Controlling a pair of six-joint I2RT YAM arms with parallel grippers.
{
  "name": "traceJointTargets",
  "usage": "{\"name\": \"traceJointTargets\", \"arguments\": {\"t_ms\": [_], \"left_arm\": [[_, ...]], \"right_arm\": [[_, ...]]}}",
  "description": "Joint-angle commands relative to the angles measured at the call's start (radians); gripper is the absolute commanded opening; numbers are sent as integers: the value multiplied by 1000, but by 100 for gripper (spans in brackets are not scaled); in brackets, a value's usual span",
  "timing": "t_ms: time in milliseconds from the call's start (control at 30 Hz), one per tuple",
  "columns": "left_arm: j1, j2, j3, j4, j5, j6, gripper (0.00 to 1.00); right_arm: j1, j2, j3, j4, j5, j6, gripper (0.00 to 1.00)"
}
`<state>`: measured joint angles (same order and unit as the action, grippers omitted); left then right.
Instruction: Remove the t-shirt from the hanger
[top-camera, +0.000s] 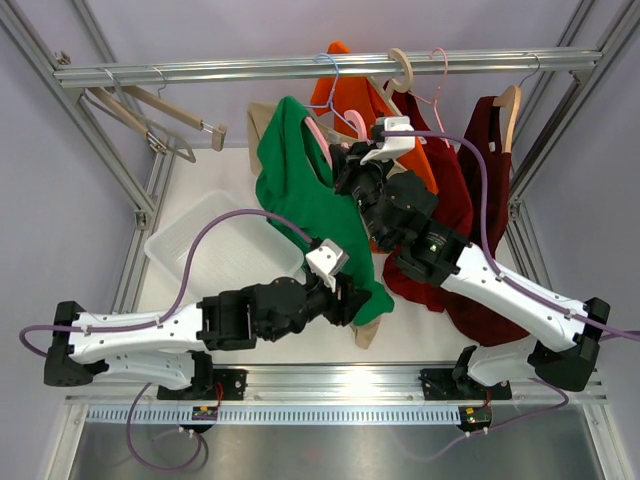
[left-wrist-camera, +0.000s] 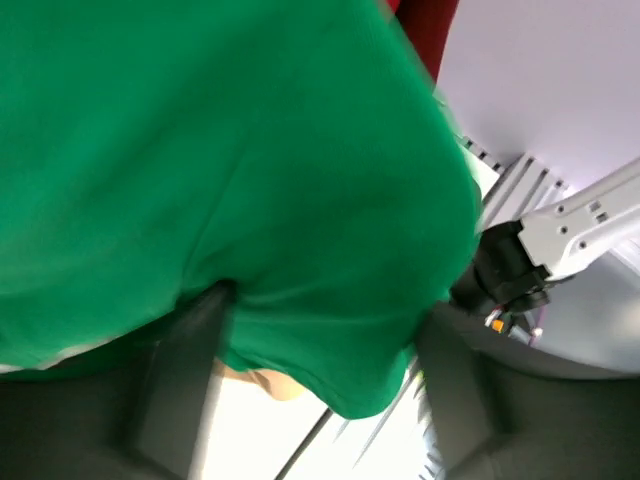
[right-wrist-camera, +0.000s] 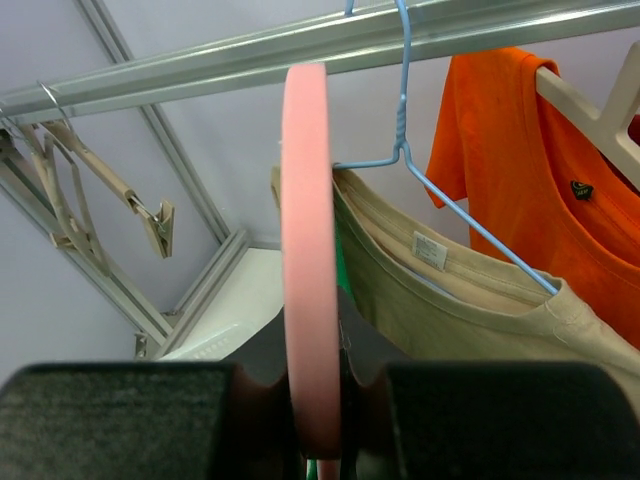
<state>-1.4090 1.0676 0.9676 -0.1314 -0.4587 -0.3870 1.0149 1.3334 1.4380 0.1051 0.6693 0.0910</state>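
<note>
A green t-shirt hangs on a pink hanger below the metal rail. My right gripper is shut on the pink hanger, which runs edge-on up between its fingers toward the rail. My left gripper is at the shirt's lower hem. In the left wrist view the green cloth drapes down between the two spread fingers, and the jaws stand wide apart.
A beige shirt on a blue wire hanger, an orange shirt and dark red shirts hang on the same rail. Empty wooden hangers hang at the left. A white tray lies on the table.
</note>
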Motion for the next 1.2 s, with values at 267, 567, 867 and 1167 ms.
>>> {"name": "traceJointTargets", "arguments": {"t_ms": [267, 567, 867, 1167], "left_arm": [[-131, 28, 89, 104, -6, 120, 0], [-162, -43, -142, 184, 195, -26, 0], [-234, 9, -271, 208, 193, -81, 0], [-243, 171, -237, 220, 285, -107, 0]], "right_arm": [[17, 35, 191, 247, 41, -155, 0], [-38, 239, 403, 621, 23, -338, 0], [-73, 138, 253, 511, -132, -125, 0], [-75, -141, 53, 310, -15, 102, 0]]}}
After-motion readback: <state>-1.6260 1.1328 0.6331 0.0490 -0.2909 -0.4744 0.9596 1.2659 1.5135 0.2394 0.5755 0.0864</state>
